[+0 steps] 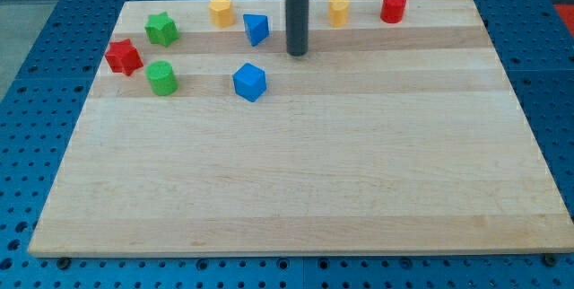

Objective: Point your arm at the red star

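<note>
The red star lies near the left edge of the wooden board. My tip stands near the view's top middle, far to the right of the red star. It is just right of the blue triangular block and up-right of the blue cube. It touches no block.
A green star and a green cylinder lie near the red star. A yellow hexagonal block, a yellow block and a red cylinder line the top edge.
</note>
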Motion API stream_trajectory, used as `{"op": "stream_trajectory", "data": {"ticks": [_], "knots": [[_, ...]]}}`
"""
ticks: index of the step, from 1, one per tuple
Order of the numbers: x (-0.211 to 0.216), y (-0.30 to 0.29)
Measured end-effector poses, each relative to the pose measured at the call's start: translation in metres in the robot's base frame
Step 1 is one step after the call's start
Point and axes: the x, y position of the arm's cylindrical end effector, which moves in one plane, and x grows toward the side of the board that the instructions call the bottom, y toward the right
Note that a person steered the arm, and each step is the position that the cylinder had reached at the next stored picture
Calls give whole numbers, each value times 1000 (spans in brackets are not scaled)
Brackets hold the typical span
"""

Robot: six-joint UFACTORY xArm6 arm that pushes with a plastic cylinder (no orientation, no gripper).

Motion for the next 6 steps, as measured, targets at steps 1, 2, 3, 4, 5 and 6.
{"op": "stream_trajectory", "data": {"ticks": [1, 2, 3, 4, 5, 6], "knots": [[22, 19], [81, 73], [158, 40], [179, -75], [137, -213], [106, -289]]}}
